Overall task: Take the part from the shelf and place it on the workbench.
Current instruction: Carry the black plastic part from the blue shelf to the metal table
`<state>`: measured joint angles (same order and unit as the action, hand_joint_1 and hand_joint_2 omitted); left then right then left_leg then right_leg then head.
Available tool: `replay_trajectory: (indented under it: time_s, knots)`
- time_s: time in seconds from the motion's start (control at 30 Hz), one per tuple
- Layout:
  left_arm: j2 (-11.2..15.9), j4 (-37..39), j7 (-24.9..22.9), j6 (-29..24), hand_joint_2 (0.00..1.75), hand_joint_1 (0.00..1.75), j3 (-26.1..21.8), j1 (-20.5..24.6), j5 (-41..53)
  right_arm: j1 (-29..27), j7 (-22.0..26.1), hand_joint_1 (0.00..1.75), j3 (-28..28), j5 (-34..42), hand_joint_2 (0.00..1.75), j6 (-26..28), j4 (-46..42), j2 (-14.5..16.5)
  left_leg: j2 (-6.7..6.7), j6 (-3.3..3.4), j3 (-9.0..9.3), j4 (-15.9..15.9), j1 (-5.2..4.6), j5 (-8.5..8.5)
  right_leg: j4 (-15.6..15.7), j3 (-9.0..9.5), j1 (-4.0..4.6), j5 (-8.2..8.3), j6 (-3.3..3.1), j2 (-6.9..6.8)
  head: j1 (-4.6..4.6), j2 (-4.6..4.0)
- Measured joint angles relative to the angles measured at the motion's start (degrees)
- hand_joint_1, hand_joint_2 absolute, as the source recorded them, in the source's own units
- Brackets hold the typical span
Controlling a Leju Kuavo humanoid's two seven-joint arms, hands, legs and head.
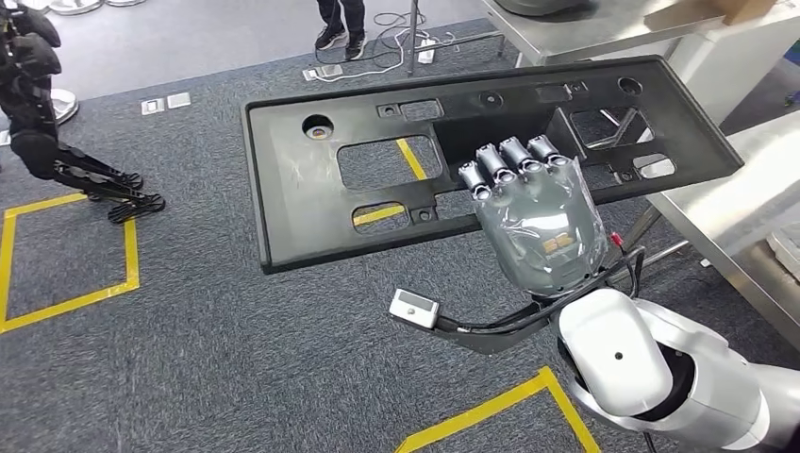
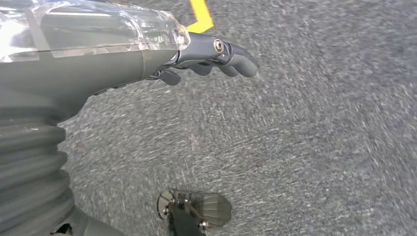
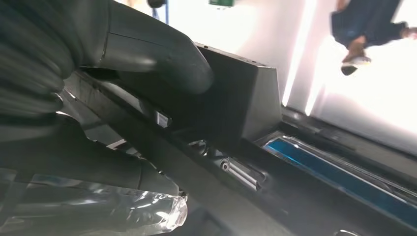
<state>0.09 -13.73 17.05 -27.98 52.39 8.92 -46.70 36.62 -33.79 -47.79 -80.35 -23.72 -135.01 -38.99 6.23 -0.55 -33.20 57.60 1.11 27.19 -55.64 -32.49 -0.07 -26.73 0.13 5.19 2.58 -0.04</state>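
Note:
The part (image 1: 311, 203) is a long, flat black plastic panel with several rectangular and round cut-outs. It hangs level in the air above the grey carpet, its right end reaching toward the metal workbench (image 1: 745, 212). My right hand (image 1: 533, 212) grips its near long edge, fingers curled over the top. In the right wrist view the thick thumb (image 3: 162, 54) presses on the part's dark underside (image 3: 236, 103). My left hand (image 2: 196, 54) hangs over bare carpet with its fingers slightly curled and nothing in them.
A second metal table (image 1: 604, 28) stands at the back right. A person's legs (image 1: 341, 24) and loose cables lie at the far edge. Another dark robot (image 1: 38, 113) stands at the left. Yellow tape lines (image 1: 71, 250) mark the carpet.

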Motion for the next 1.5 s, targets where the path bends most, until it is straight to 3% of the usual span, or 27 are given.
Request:
replay_trajectory:
  time_s: [0.03, 0.1, 0.17, 0.23, 0.3, 0.33, 0.4, 0.47, 0.53, 0.57, 0.6, 0.67, 0.73, 0.8, 0.83, 0.87, 0.9, 0.97, 1.03, 1.1, 1.17, 1.23, 1.3, 1.33, 1.4, 1.43, 1.5]
  knots:
    - [0.0, 0.0, 0.0, 0.0, 1.75, 0.00, 0.0, 0.0, 0.0, -0.1, 0.0, 1.75, 0.2, 0.0, 1.75, 0.0, 0.0, -0.1, -0.03, 0.23, 0.32, -0.5, -0.03, 0.28, 0.0, -0.15, -0.13, 0.00, 0.36, 0.74, 0.00, 0.00]
    - [0.0, 0.0, 0.0, 0.0, 1.75, 0.00, 0.0, 0.0, 0.0, -0.4, 0.0, 1.75, 0.5, 0.3, 1.75, 0.0, 0.0, -0.4, -1.75, 0.79, 0.73, -0.9, -0.08, 0.36, 0.0, -0.37, -0.33, 0.00, 1.01, 1.56, 0.05, 0.00]
    - [0.0, 0.0, 0.0, 0.0, 1.75, 0.00, 0.0, 0.1, 0.0, -0.3, 0.0, 1.75, 1.1, 0.5, 1.75, 0.0, 0.0, -0.8, -3.66, 1.34, 1.34, -1.4, 0.06, 0.35, -2.6, -1.62, -0.23, -1.57, 1.61, -0.67, 0.55, 0.00]
    - [0.0, 0.1, 0.0, 0.0, 1.75, 0.00, 0.0, 0.1, 0.0, -0.1, 0.1, 1.75, 1.4, 0.9, 1.75, -0.1, 0.0, -0.9, -5.75, 1.66, 1.78, -1.6, -0.04, 0.62, -9.8, -5.18, -0.34, -5.00, 2.18, -3.77, 1.21, 0.00]
    - [0.0, 0.1, -0.1, 0.0, 1.75, 0.00, 0.0, 0.0, 0.0, -0.1, 0.2, 1.75, 1.4, 1.1, 1.75, -0.3, 0.1, -0.9, -7.90, 1.66, 2.02, -1.6, -0.11, 0.98, -16.0, -8.53, -0.49, -6.99, 2.51, -4.81, 1.54, 0.00]
    - [0.0, 0.1, -0.1, 0.0, 1.75, 0.00, 0.0, 0.0, 0.0, -0.1, 0.2, 1.75, 1.4, 1.2, 1.75, -0.4, 0.2, -0.9, -8.83, 1.58, 2.16, -1.6, -0.12, 1.16, -16.3, -8.83, -0.51, -6.48, 2.53, -4.99, 1.70, 0.00]
    - [0.1, 0.1, -0.1, 0.0, 1.75, 0.00, 0.0, 0.1, 0.0, -0.1, 0.2, 1.75, 1.5, 1.3, 1.75, -0.7, 0.2, -1.0, -10.40, 1.31, 2.68, -1.6, -0.13, 1.58, -10.5, -5.84, -0.43, -2.73, 2.23, -5.79, 2.03, 0.00]
    - [0.1, 0.1, -0.1, 0.0, 1.75, 0.00, 0.0, 0.3, 0.0, 0.1, 0.2, 1.75, 1.5, 1.3, 1.75, -0.9, 0.2, -1.0, -11.58, 0.88, 3.19, -1.6, -0.28, 2.02, -2.7, -1.73, -0.04, 0.21, 1.65, -7.86, 2.23, 0.00]
    - [0.1, 0.1, -0.1, 0.0, 1.75, 0.00, -0.1, 0.4, 0.0, 0.3, 0.2, 1.75, 1.5, 1.3, 1.75, -0.9, 0.2, -1.1, -12.56, 0.37, 3.54, -1.7, -0.48, 2.34, 0.2, -0.25, 0.37, 0.52, 1.04, -8.75, 2.18, 0.00]
    - [0.1, 0.1, -0.1, 0.0, 1.75, 0.00, -0.1, 0.5, 0.0, 0.4, 0.2, 1.75, 1.6, 1.3, 1.75, -0.9, 0.2, -1.1, -13.07, 0.10, 3.77, -1.9, -0.55, 2.44, 0.3, -0.25, 0.46, 0.47, 0.71, -8.19, 2.07, 0.00]
    - [0.1, 0.1, -0.1, 0.0, 1.75, 0.00, -0.1, 0.5, 0.1, 0.4, 0.2, 1.75, 1.6, 1.3, 1.75, -1.0, 0.1, -1.2, -13.04, -0.21, 4.02, -2.0, -0.50, 2.62, 0.5, -0.12, 0.35, 0.54, 0.40, -7.63, 1.99, 0.00]
    - [0.1, 0.1, -0.1, 0.0, 1.75, 0.00, -0.1, 0.6, 0.1, 0.5, 0.2, 1.75, 1.6, 1.4, 1.75, -1.0, 0.0, -1.3, -10.06, -0.74, 3.55, -0.2, -0.33, 4.13, 1.0, 0.29, 0.08, 0.81, -0.19, -6.68, 1.55, 0.00]
    - [0.2, 0.1, -0.1, 0.0, 1.75, 0.00, -0.1, 0.6, 0.2, 0.7, 0.2, 1.75, 1.6, 1.4, 1.75, -1.2, 0.0, -1.4, -6.37, -0.93, 0.25, 6.4, -0.24, 7.60, 1.3, 0.53, 0.00, 0.92, -0.63, -5.82, 0.83, 0.00]
    - [0.2, 0.1, -0.1, 0.0, 1.75, 0.00, -0.1, 0.4, 0.3, 0.6, 0.2, 1.75, 1.6, 1.6, 1.75, -1.6, 0.0, -1.4, -5.76, -0.85, -4.08, 13.8, -0.28, 10.00, 1.3, 0.61, 0.19, 0.82, -0.89, -4.70, 0.34, 0.00]
    - [0.3, 0.1, 0.0, 0.1, 1.75, 0.00, -0.1, 0.3, 0.3, 0.6, 0.2, 1.75, 1.6, 1.7, 1.75, -1.7, 0.0, -1.4, -5.82, -0.74, -5.23, 15.0, -0.31, 9.53, 1.3, 0.70, 0.30, 0.76, -0.94, -4.06, 0.22, 0.00]
    - [0.3, 0.1, 0.0, 0.1, 1.75, 0.00, -0.1, 0.3, 0.3, 0.6, 0.2, 1.75, 1.6, 1.8, 1.75, -1.9, 0.0, -1.4, -5.72, -0.55, -5.22, 13.8, -0.36, 7.79, 1.3, 0.85, 0.38, 0.67, -0.95, -3.40, 0.14, 0.00]
    - [0.3, 0.1, 0.0, 0.1, 1.75, 0.00, -0.1, 0.3, 0.3, 0.7, 0.2, 1.75, 1.6, 1.8, 1.75, -2.0, 0.0, -1.4, -5.26, -0.29, -4.15, 10.6, -0.41, 5.24, 1.3, 1.06, 0.42, 0.56, -0.90, -2.74, 0.09, 0.00]
    - [0.4, 0.1, 0.0, 0.1, 1.75, 0.00, -0.1, 0.3, 0.3, 0.8, 0.2, 1.75, 1.6, 1.8, 1.75, -2.1, 0.0, -1.4, -2.36, 0.41, -0.87, 2.5, -0.36, 0.76, 1.2, 1.36, 0.39, 0.28, -0.63, -1.63, -0.02, 0.00]
    - [0.5, 0.1, 0.0, 0.2, 1.75, 0.00, -0.1, 0.3, 0.3, 1.0, 0.2, 1.75, 1.6, 1.9, 1.75, -2.3, 0.0, -1.4, -0.62, 0.79, 0.98, -1.5, -0.42, -0.31, 1.1, 1.26, 0.17, 0.10, -0.10, -0.49, -0.03, 0.00]
    - [0.6, 0.1, 0.0, 0.2, 1.75, 0.00, -0.1, 0.3, 0.3, 1.3, 0.1, 1.75, 1.6, 2.1, 1.75, -2.6, 0.0, -1.4, -1.96, 1.06, 1.53, -2.1, -0.54, -0.10, 1.2, 1.06, -0.10, 0.11, 0.57, 0.79, -0.02, 0.00]
    - [0.6, 0.1, 0.0, 0.2, 1.75, 0.00, -0.1, 0.2, 0.3, 1.5, 0.0, 1.75, 1.6, 2.3, 1.75, -2.8, 0.0, -1.5, -3.69, 1.56, 2.13, -2.7, -0.42, -0.17, -0.4, 0.28, -0.05, -0.93, 1.16, -0.53, 0.25, 0.00]
    - [0.8, 0.1, 0.0, 0.4, 1.75, 0.00, -0.1, 0.1, 0.2, 1.7, -0.2, 1.75, 1.5, 2.4, 1.75, -2.9, 0.0, -1.5, -5.64, 1.91, 2.58, -3.1, -0.39, -0.07, -6.5, -2.76, -0.04, -4.12, 1.73, -3.39, 0.73, 0.00]
    - [0.9, 0.2, 0.2, 0.7, 1.75, 0.00, -0.1, -0.1, -0.1, 1.6, -0.3, 1.75, 1.4, 2.4, 1.75, -2.9, 0.0, -1.3, -7.67, 1.97, 2.69, -3.1, -0.47, 0.22, -13.8, -6.80, -0.34, -6.92, 2.22, -4.55, 1.15, 0.00]
    - [0.9, 0.2, 0.3, 0.8, 1.75, 0.00, -0.1, -0.2, -0.2, 1.6, -0.3, 1.75, 1.3, 2.4, 1.75, -2.9, 0.1, -1.3, -8.63, 1.90, 2.77, -3.1, -0.49, 0.40, -15.4, -7.81, -0.49, -6.97, 2.36, -4.76, 1.34, 0.00]
    - [1.0, 0.1, 0.6, 1.0, 1.75, 0.00, -0.2, -0.2, -0.4, 1.5, -0.3, 1.75, 1.1, 2.4, 1.75, -2.9, 0.2, -1.2, -10.26, 1.61, 3.14, -3.1, -0.50, 0.79, -11.9, -6.26, -0.65, -4.02, 2.44, -5.34, 1.65, 0.00]
    - [1.1, 0.1, 0.8, 1.1, 1.75, 0.00, -0.2, -0.2, -0.5, 1.6, -0.3, 1.75, 1.0, 2.3, 1.75, -2.9, 0.2, -1.1, -10.91, 1.40, 3.42, -3.1, -0.53, 1.01, -7.8, -4.16, -0.66, -1.86, 2.38, -6.28, 1.82, 0.00]
    - [1.1, 0.1, 1.0, 1.2, 1.75, 0.00, -0.2, -0.1, -0.6, 1.8, -0.3, 1.75, 1.0, 2.3, 1.75, -2.9, 0.2, -1.0, -12.07, 0.87, 3.87, -3.0, -0.83, 1.50, -0.9, -0.55, -0.40, 0.68, 1.98, -8.44, 2.10, 0.00]
